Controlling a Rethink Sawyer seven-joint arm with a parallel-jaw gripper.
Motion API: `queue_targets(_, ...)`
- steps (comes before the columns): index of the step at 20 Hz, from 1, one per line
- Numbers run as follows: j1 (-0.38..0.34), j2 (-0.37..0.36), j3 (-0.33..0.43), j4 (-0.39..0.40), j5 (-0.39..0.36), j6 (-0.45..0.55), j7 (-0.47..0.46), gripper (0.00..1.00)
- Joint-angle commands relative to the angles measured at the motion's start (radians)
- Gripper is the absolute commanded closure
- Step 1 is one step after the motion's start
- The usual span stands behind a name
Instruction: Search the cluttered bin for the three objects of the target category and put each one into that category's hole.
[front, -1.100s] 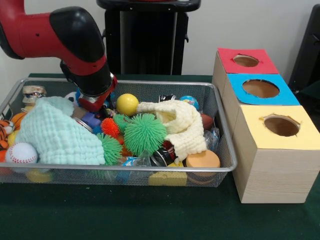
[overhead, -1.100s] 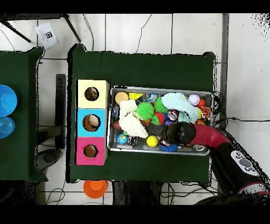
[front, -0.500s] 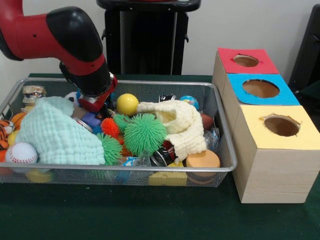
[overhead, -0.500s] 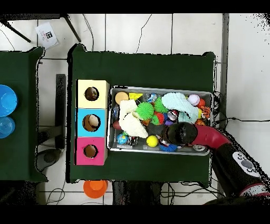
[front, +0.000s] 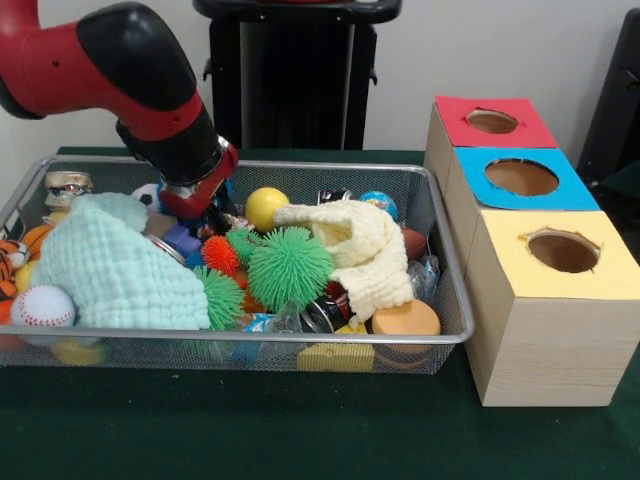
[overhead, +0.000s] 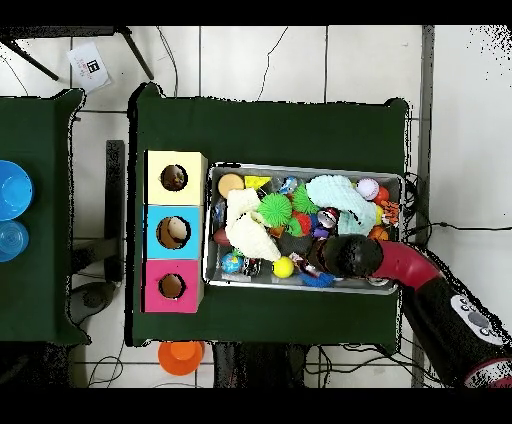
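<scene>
A wire bin (front: 300, 338) full of toys sits left of three wooden boxes with a red hole (front: 492, 121), a blue hole (front: 521, 177) and a yellow hole (front: 563, 251). My gripper (front: 205, 215) is down in the bin's far side, just left of a yellow ball (front: 266, 208); its tip is buried among the toys. In the overhead view the gripper (overhead: 318, 258) lies right of the yellow ball (overhead: 284, 267). A big green spiky ball (front: 290, 267), an orange spiky ball (front: 221, 254) and a baseball (front: 42, 307) also lie in the bin.
A mint cloth (front: 115, 272) covers the bin's left part and a cream cloth (front: 362, 245) drapes over its right. An orange disc (front: 404, 320) rests at the front right corner. Overhead, blue bowls (overhead: 12, 190) stand on a side table and an orange cup (overhead: 181, 355) on the floor.
The arm has shifted slightly up and toward the bin's far wall. The yellow ball has rolled a little toward the boxes.
</scene>
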Motion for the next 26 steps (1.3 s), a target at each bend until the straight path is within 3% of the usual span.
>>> queue_targets(1,-0.211,0.047,0.332,0.174,0.072,-0.07,-0.212,1.0)
queue_targets(12,-0.431,0.217,0.618,0.264,0.089,-0.115,-0.169,1.0)
queue_targets(16,-0.468,0.298,0.686,0.269,0.074,-0.165,-0.145,1.0)
queue_targets(23,-0.48,0.358,0.755,0.27,0.024,-0.242,-0.091,1.0)
queue_targets(26,-0.473,0.356,0.771,0.246,-0.022,-0.342,-0.045,1.0)
